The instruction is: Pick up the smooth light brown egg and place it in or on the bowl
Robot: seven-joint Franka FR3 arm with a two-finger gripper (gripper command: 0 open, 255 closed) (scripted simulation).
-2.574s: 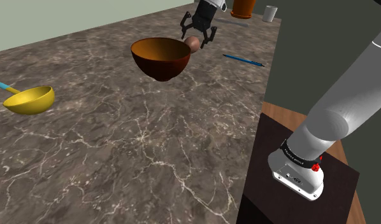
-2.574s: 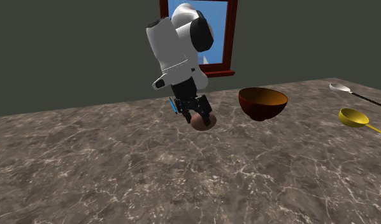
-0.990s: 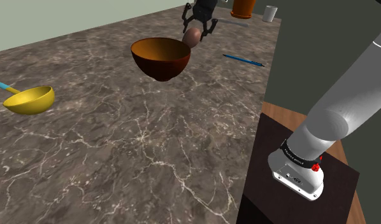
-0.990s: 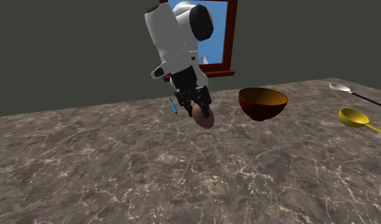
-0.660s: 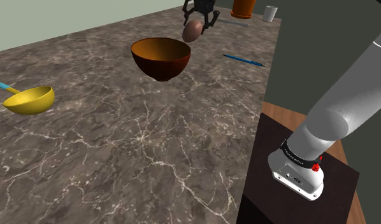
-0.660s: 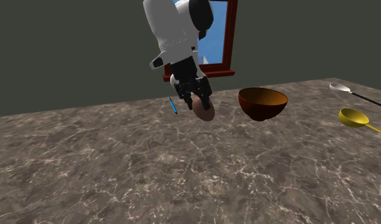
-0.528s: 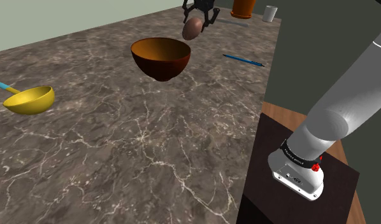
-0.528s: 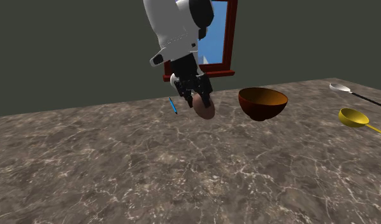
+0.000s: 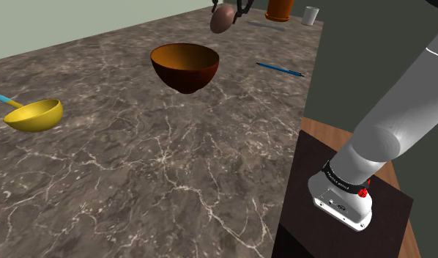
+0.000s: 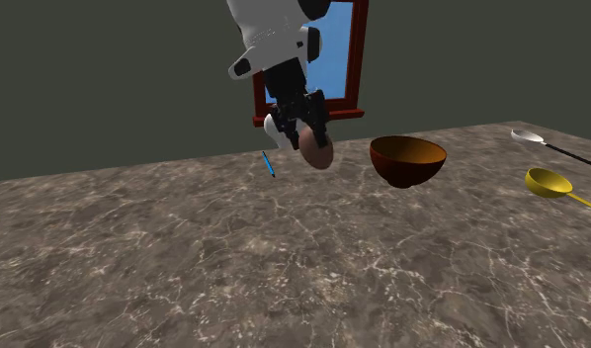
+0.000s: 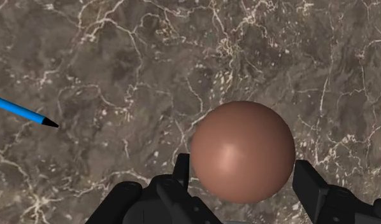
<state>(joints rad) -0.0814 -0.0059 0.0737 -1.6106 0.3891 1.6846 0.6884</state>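
1. I see the end effector (image 10: 308, 130) closed on the egg (image 10: 317, 151), one black finger (image 11: 181, 170) pressed against each side of it.
2. The egg is smooth and light reddish-brown. It hangs in the air, clear of the dark marbled surface (image 9: 137, 168).
3. The brown bowl (image 9: 184, 76) stands upright on the surface. In the second exterior view the egg is to the left of the bowl, apart from it and about level with its rim.
4. A blue pen (image 11: 23, 112) lies flat on the surface, off to one side of the end effector.
5. A yellow ladle (image 9: 34, 115) rests on the surface at the shoulder view's left, well apart from the bowl.
6. An orange vessel (image 9: 278, 9) and a white cup (image 9: 310, 15) stand near the far edge of the surface.
7. A red-framed window (image 10: 358, 59) sits in the wall behind the arm.
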